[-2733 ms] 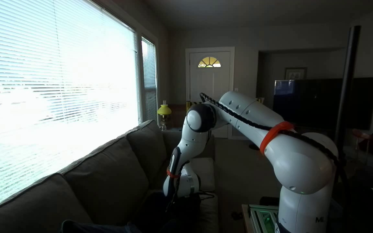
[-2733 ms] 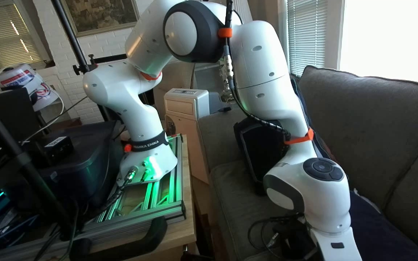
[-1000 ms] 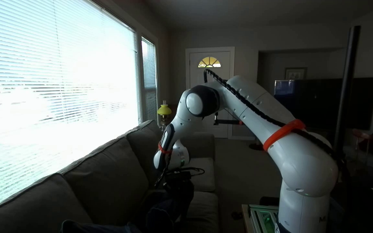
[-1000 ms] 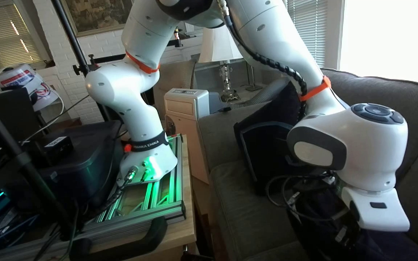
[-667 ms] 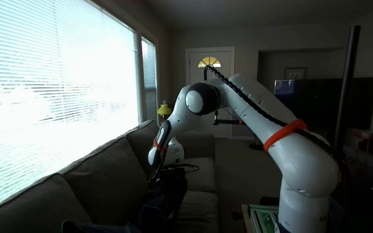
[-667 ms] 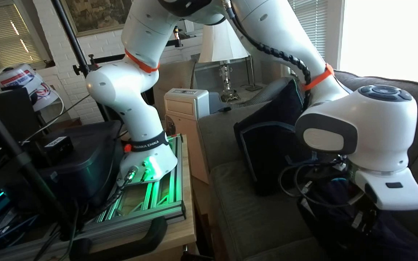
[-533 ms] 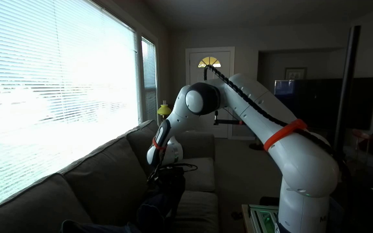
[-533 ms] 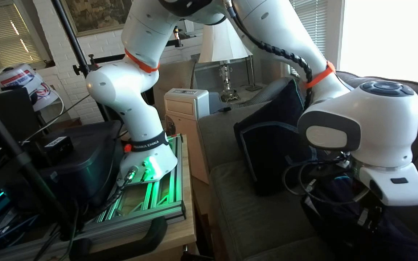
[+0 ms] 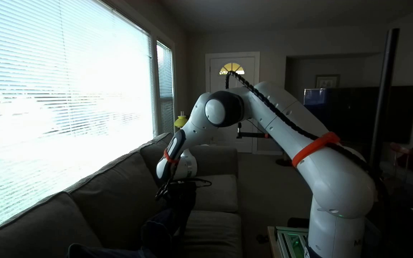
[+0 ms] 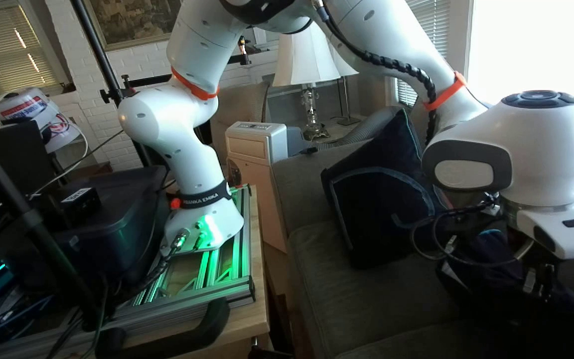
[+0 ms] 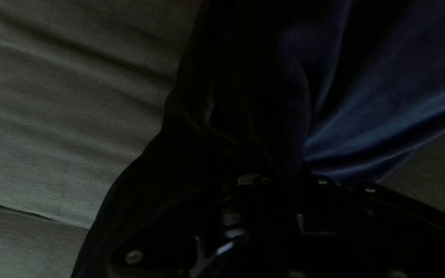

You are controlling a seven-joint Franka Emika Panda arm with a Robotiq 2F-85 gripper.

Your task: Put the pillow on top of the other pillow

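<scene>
Tool [image 11: 284, 185] — clamped on pillow [image 11: 303, 85] | pinch clear: wrist view only | other pillow [image 10: 381, 214] — in an exterior view

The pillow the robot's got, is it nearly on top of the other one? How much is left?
Done: the gripper has the dark blue pillow pinched, cloth bunched. In hand: that pillow droops from the gripper, perhaps touching the sofa. Left: the other pillow leans at the sofa's end without this one on top, so it probably needs bringing over, laying on and letting go.
</scene>
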